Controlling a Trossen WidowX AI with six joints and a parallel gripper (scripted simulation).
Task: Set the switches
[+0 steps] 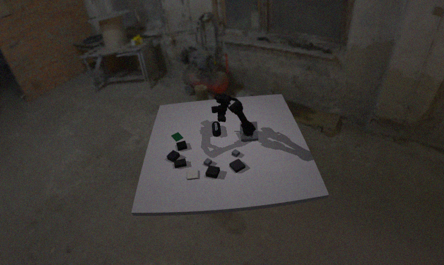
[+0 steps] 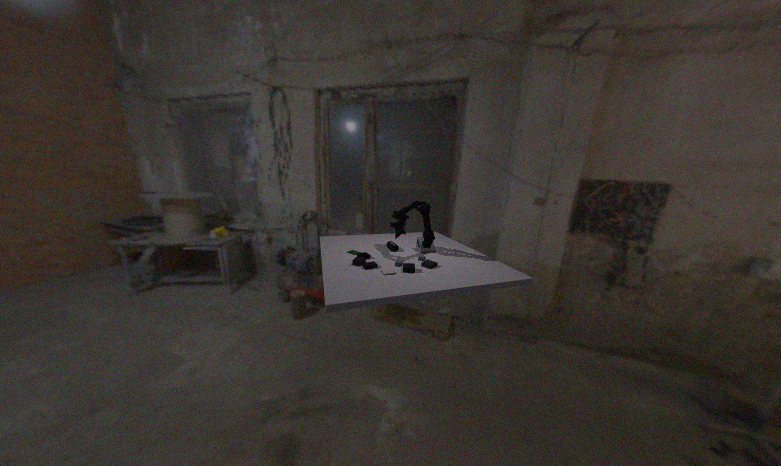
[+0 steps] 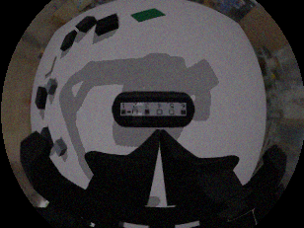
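Controller unit [image 1: 216, 128] [image 2: 392, 246] [image 3: 153, 122] lies on the table [image 1: 233, 194] [image 2: 427, 283] [image 3: 237, 73], its pale numbered label strip facing up in the wrist view. End effector [image 1: 221, 119] [image 2: 397, 234] [image 3: 160, 132] hangs above the table near it, fingertips together, nothing between them. Green piece [image 1: 177, 136] [image 2: 353, 252] [image 3: 148, 15] lies flat, well apart from the unit; beside that piece, a dark block [image 1: 181, 145] [image 3: 107, 25].

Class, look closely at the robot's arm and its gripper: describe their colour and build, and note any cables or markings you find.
The arm is black, with chunky jointed links. The gripper has two black fingers, broad behind and tapering to narrow tips. No cables or markings can be made out.
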